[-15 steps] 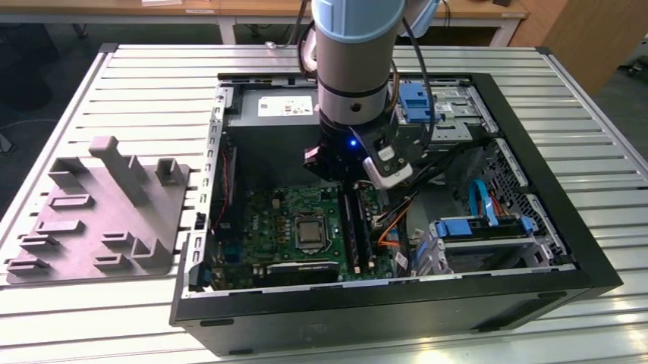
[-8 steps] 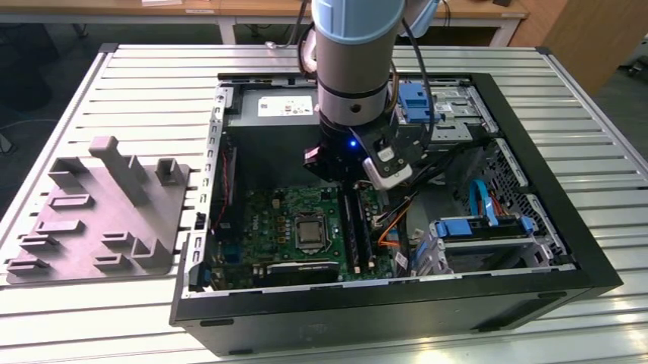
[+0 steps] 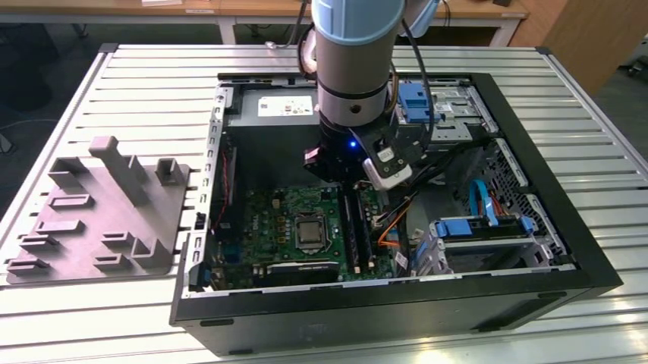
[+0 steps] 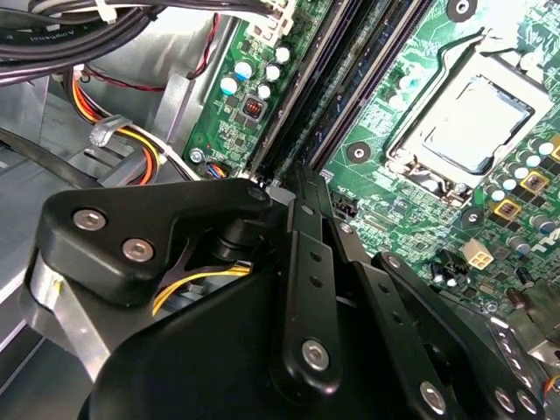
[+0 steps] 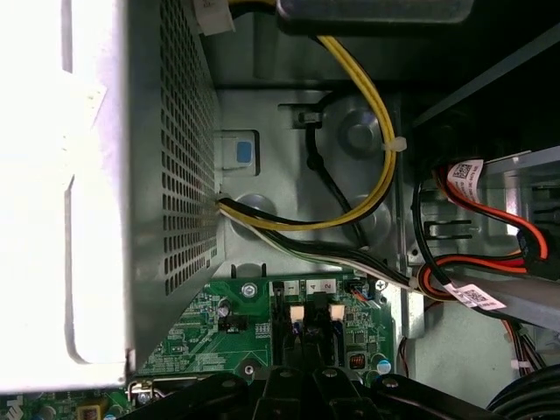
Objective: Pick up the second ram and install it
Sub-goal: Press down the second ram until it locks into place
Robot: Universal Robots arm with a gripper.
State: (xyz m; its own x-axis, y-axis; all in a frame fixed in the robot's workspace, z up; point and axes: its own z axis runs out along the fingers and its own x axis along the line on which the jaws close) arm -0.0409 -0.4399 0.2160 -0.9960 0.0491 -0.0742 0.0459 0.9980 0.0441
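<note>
Where the tool (image 4: 302,188) hovers, the second ram (image 4: 350,83) lies slotted (motherboard).

A robotics lab or workshop: an open black desktop computer case (image 3: 405,303) lies on a ribbed aluminium table (image 3: 152,68), wooden workbenches (image 3: 476,11) beyond its far edge.

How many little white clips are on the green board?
2. In the first wrist view, one white clip and the other white clip sit side by side on the green motherboard, at the slot ends. More may be hidden.
</note>
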